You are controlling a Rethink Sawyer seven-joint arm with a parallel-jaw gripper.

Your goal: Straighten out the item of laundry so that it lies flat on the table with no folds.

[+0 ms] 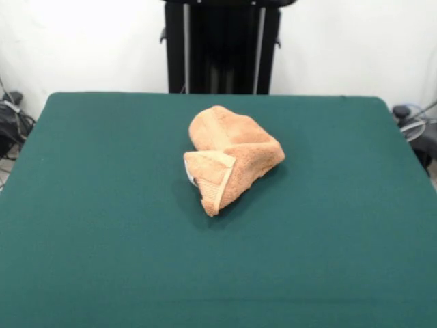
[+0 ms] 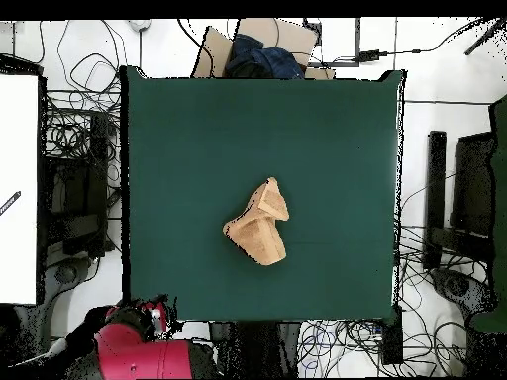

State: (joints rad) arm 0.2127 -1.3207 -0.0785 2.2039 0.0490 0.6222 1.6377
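the fingers show in neither view, so whether they are open or closed cannot be told. the overhead view catches only the red arm [image 2: 139,351], drawn back past the surface's bottom-left corner, and its end is lost among dark clutter and cables there. in the front view only the black pedestal [image 1: 222,46] stands behind the far edge, cut off at the top.

the towel [image 1: 231,157] lies bunched near the middle of the green surface [image 1: 89,225], well apart from every edge. it is folded over itself into a rounded lump, so most of its cloth is hidden underneath. one corner is turned up toward the near edge, showing a woven band. a small pale patch sits tucked just beside that flap; it may be a tag, but it is too small to tell.
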